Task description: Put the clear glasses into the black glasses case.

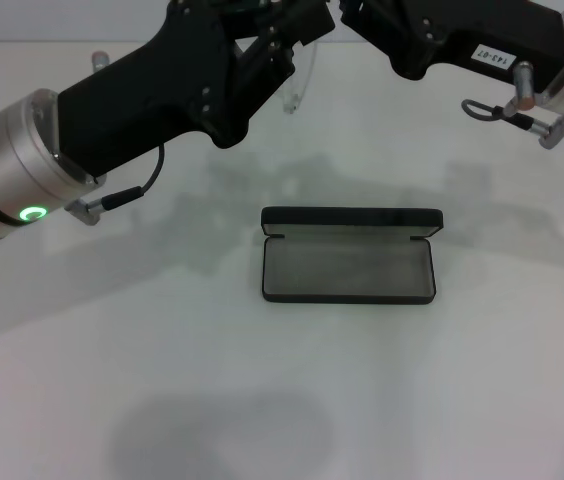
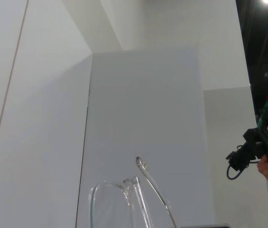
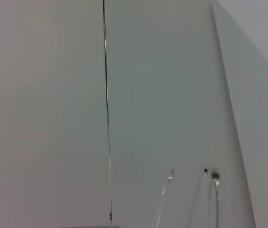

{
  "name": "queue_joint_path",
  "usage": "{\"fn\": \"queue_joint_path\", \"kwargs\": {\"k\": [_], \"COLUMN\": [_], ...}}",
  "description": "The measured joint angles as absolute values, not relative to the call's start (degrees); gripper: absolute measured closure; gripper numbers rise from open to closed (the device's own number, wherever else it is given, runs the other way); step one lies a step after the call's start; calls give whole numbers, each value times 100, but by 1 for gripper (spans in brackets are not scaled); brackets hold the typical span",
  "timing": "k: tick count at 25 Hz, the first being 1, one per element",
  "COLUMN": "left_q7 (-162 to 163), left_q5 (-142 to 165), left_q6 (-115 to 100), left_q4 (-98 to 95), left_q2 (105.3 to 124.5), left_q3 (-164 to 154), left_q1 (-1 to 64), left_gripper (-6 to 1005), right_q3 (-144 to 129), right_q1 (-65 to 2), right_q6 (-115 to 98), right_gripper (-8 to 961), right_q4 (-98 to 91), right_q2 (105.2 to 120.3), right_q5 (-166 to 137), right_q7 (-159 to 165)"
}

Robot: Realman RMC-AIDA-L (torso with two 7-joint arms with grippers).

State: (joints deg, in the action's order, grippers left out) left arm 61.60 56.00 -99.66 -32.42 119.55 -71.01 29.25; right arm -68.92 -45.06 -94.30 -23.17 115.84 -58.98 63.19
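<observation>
While the clear glasses (image 1: 300, 85) hang at twelve o'clock between our left gripper (image 1: 297, 25) and right gripper (image 1: 357, 15), grips unclear, the black glasses case (image 1: 349, 256) lies open mid-bench (image 1: 112, 350).

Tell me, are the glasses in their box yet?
Not yet. The black glasses case already lies open on the table, and its grey inside holds nothing. The clear glasses are up in the air between both arms, near the left gripper. They have yet to be lowered into the case.

I see a matte black glasses case (image 1: 349, 257) with grey lining, colourless clear glasses (image 1: 300, 88), white desk (image 1: 282, 400).
</observation>
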Motion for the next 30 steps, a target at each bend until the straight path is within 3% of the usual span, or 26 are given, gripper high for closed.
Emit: {"fn": "queue_joint_path", "kwargs": {"k": [30], "left_q7": [6169], "left_q5": [5669], "left_q6": [-9983], "left_q4": [-3153], "left_q2": [11962], "left_q3": [-7101], "left_q1": [2900], "left_gripper": [910], "right_q3": [-7084], "right_q1": [-4512], "right_q6": [-9421], "right_gripper": [898], "right_q4": [-2320], "right_q2": [11611], "right_q5": [-5877], "right_q7": [6331]}}
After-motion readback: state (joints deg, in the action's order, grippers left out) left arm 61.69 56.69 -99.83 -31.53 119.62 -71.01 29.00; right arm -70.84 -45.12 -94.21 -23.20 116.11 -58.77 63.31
